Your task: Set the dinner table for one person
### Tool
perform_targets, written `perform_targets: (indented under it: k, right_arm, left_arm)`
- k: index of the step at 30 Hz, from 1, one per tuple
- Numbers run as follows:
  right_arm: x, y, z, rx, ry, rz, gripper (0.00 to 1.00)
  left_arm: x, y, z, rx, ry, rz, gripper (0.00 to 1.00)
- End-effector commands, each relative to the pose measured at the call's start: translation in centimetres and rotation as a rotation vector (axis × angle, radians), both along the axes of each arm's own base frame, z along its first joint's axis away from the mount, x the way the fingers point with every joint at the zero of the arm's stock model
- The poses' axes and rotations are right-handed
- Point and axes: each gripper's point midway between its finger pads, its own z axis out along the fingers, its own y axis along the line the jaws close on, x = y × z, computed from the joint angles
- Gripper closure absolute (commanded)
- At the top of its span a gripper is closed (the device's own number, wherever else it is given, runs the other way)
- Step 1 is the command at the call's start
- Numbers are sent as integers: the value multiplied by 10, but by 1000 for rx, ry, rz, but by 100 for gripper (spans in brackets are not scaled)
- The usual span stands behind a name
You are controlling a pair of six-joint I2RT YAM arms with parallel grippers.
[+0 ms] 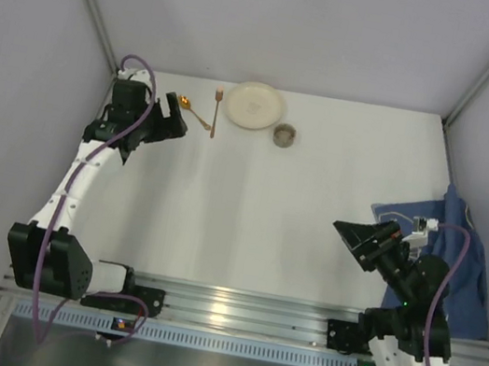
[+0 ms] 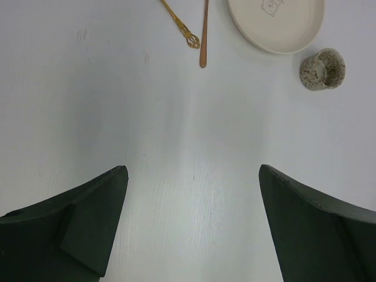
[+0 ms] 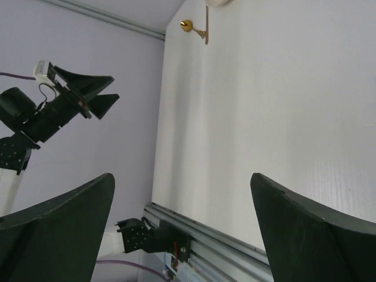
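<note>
The dinner table [image 1: 258, 214] is a white matte top. At its far edge lie a cream plate [image 1: 255, 105], a speckled cup [image 1: 284, 135], a wooden fork [image 1: 216, 112] and a gold spoon [image 1: 195, 114]. My left gripper [image 1: 181, 121] hovers open just left of the spoon, with nothing in it. Its wrist view shows the plate [image 2: 276, 23], the cup [image 2: 322, 69], the wooden handle [image 2: 204, 35] and the gold handle [image 2: 182, 26] ahead of the open left gripper [image 2: 192, 171]. My right gripper [image 1: 353, 240] stands open and empty at the near right, and in its wrist view the right gripper [image 3: 182, 176] faces left.
A crumpled blue cloth placemat [image 1: 464, 255] lies against the right wall behind the right arm. Aluminium rails [image 1: 232, 309] edge the near side. Grey walls close in the left, right and back. The right wrist view shows the left arm's gripper [image 3: 82, 94] and the gold spoon [image 3: 187, 25].
</note>
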Motion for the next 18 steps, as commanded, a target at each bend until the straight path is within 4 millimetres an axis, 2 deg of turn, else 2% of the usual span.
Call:
perform_targets:
  k: [1, 3, 4, 5, 6, 7, 8, 9, 10, 11, 12, 13, 14, 15, 16, 17, 18]
  right_arm:
    - [0, 8, -7, 23, 50, 44, 0]
    - [3, 12, -15, 4, 92, 82, 0]
    - [6, 15, -10, -2, 73, 103, 0]
    - [6, 17, -8, -47, 39, 138, 0]
    - [14, 16, 3, -88, 23, 137, 0]
    - [17, 10, -4, -143, 70, 117, 0]
    - [32, -9, -8, -259, 77, 22, 0]
    - [47, -19, 2, -323, 98, -31, 0]
    - [52, -31, -3, -384, 147, -76, 0]
    - [68, -45, -14, -492, 193, -113, 0]
    - [79, -52, 4, -543, 167, -132, 0]
    - [80, -62, -4, -609, 238, -145, 0]
    - [92, -85, -22, -730, 348, -211, 0]
    - [100, -96, -17, -777, 379, -247, 0]
    - [99, -105, -28, -827, 455, -242, 0]
    - [108, -112, -49, -888, 544, -217, 0]
    - [111, -118, -57, -910, 585, -211, 1]
  left_arm:
    - [8, -1, 13, -82, -21, 80, 2]
    - [9, -17, -1, -183, 50, 4, 2]
    - [11, -26, -16, -219, 115, -33, 2]
    - [6, -35, -17, -251, 159, -53, 2]
    - [4, -38, -22, -254, 175, -46, 1]
    - [3, -40, -15, -234, 139, -45, 1]
    - [0, -42, -21, -183, 133, -25, 1]
    - [-3, -43, -18, -164, 118, -24, 1]
    - [-6, -45, -15, -157, 106, -27, 1]
    - [-11, -53, -19, -149, 121, -44, 1]
    - [-13, -55, -25, -133, 142, -38, 1]
    - [-15, -61, -28, -120, 156, -49, 1]
    - [-24, -78, -31, -98, 175, -91, 1]
    - [-25, -82, -35, -66, 183, -90, 1]
    - [-29, -91, -36, -49, 189, -109, 1]
    - [-39, -111, -37, -42, 193, -168, 1]
    - [-41, -113, -40, -17, 189, -153, 1]
